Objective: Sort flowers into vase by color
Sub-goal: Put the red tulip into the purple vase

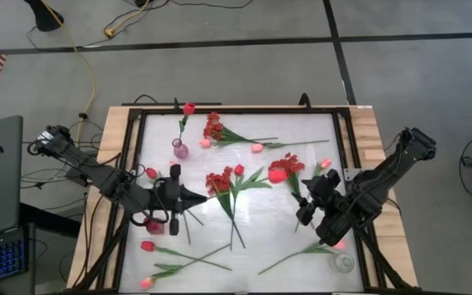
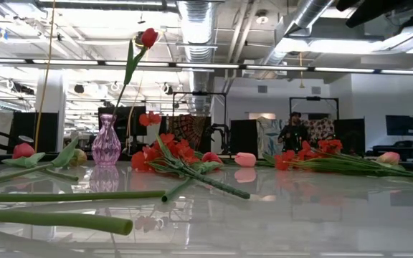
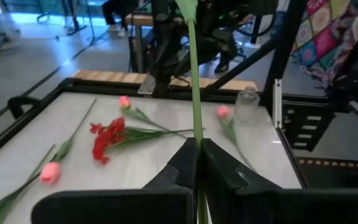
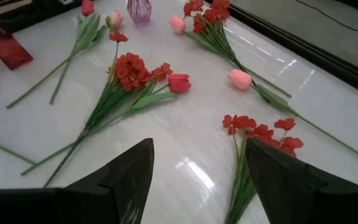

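Flowers lie strewn over the white table: a red spray with a red tulip at the centre, pink tulips farther back, and a red spray on the right. One red tulip stands in the pink glass vase. My left gripper is left of centre, shut on a green stem whose head is out of the left wrist view. My right gripper hovers open above the right red spray, with nothing between its fingers. My left gripper pinches the thin green stem between its two shut fingers. The fingers reach out roughly level toward the table's right side and lie nearly in line with the stem. The stem runs on ahead past the fingertips and out of the picture; its lower end is hidden behind the gripper.
A red vase stands by the left gripper and a clear glass vase at the near right corner. Loose stems lie near the front edge. A black frame rail rims the table. A person shows far behind.
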